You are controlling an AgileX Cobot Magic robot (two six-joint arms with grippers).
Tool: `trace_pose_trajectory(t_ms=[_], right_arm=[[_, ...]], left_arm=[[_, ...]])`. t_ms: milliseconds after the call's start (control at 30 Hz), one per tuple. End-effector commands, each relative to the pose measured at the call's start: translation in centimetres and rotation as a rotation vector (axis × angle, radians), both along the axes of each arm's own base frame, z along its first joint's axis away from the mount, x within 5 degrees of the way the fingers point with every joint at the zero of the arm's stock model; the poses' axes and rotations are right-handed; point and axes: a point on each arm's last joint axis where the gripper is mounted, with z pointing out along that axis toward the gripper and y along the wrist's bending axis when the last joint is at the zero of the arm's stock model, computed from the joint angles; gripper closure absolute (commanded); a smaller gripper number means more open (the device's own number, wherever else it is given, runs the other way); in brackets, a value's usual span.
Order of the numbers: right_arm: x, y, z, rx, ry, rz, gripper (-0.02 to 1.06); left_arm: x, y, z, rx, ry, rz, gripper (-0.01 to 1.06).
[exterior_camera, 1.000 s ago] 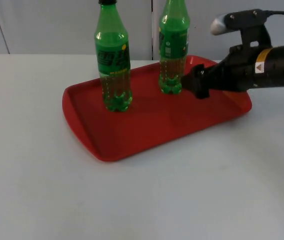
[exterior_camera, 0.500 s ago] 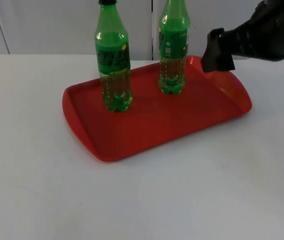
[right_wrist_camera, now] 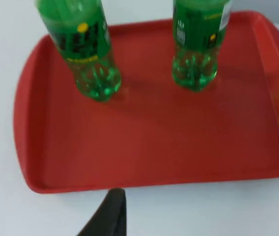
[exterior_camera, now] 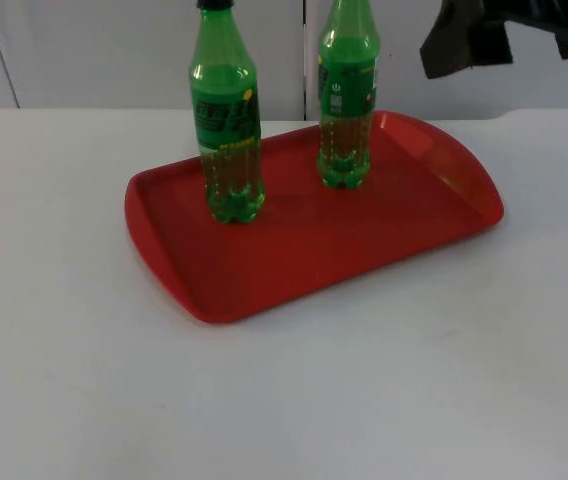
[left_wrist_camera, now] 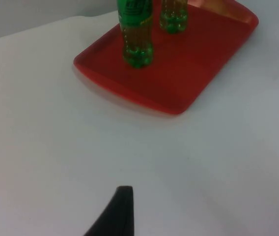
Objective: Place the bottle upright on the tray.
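Both bottles upright on the tray

On the white desk (exterior_camera: 384, 380) we saw the red tray (exterior_camera: 264, 280) carrying two vertical green bottles (exterior_camera: 228, 130) (exterior_camera: 347, 100); the right gripper (exterior_camera: 464, 40) hung nearer, above and beside them, the left gripper (left_wrist_camera: 115, 211) waiting well away; we could not tell either's jaws.

Bright, even light fell on the white table top (exterior_camera: 364, 380); wrist views looked softly blurred, shadows faint.
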Motion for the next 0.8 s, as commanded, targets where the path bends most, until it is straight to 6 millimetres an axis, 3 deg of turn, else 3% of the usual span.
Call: trace_pose_trajectory(t_ms=[0, 767], right_arm=[[-0.8, -0.3, 0.8, 0.014, -0.009, 0.004, -0.01], [-10.4, -6.6, 3.7, 0.106, -0.184, 0.034, -0.01]], left_arm=[[0.0, 0.0, 0.0, -0.008, -0.001, -0.002, 0.0], [0.0, 0.0, 0.0, -0.008, -0.001, -0.002, 0.0]])
